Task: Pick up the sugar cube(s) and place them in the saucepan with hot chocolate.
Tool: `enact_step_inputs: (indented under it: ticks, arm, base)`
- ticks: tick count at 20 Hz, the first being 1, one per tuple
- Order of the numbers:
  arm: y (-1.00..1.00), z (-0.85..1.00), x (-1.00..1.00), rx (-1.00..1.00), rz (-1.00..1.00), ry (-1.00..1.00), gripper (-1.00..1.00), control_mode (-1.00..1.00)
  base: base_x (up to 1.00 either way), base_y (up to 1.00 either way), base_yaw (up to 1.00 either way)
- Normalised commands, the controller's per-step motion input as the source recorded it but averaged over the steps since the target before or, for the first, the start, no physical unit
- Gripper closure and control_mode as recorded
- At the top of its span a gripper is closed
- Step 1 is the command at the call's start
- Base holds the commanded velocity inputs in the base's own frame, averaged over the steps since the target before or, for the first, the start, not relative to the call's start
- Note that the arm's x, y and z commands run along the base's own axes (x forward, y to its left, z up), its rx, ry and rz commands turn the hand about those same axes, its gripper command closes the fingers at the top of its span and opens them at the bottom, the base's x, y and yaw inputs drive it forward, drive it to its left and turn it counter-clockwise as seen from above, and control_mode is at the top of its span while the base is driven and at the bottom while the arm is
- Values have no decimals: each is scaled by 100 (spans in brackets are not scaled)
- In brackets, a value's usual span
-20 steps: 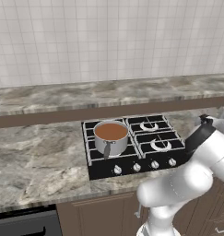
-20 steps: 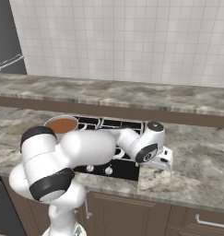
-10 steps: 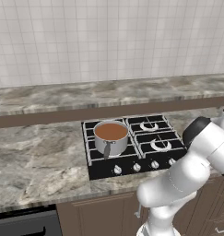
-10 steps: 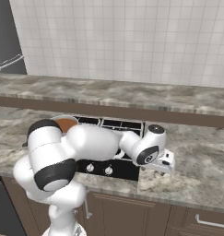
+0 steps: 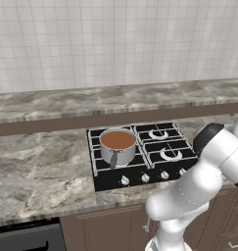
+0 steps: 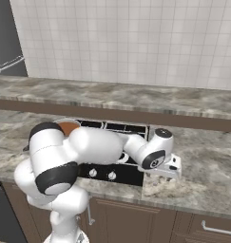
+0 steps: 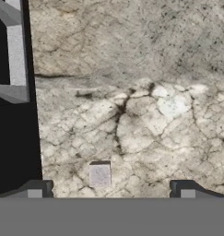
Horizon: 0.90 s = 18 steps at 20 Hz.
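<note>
Hand view: a small pale sugar cube (image 7: 100, 174), square-topped and matte, rests on the veined marble bench (image 7: 145, 92) between the wide-spread, empty gripper (image 7: 111, 192) tips, nearer the left one, beside the black cooktop (image 7: 12, 138).

Marble counter (image 7: 145, 115) bearing a sugar cube (image 7: 99, 174) between the open gripper (image 7: 111, 190) fingertips, nearer the left one, with the black cooktop (image 7: 14, 152) just beyond that finger.

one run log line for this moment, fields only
phase: reaching for sugar cube | gripper: open, above cube on counter right of stove | saucepan: on burner, hot chocolate inside | cube in pan: no
</note>
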Motion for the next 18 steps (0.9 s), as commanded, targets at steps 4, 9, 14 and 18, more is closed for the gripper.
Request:
enact_step_inputs:
  ticks: [4,9,14,18]
  arm:
    - [0,0,-18,0,9,0,-100,-100]
    - [13,0,-12,0,6,0,-100,-100]
    - [15,-4,0,0,1,0,-100,-100]
    - [0,-14,6,0,0,0,-100,-100]
  base:
    - [0,0,0]
    - [0,0,0]
    - [0,0,0]
    - [0,0,0]
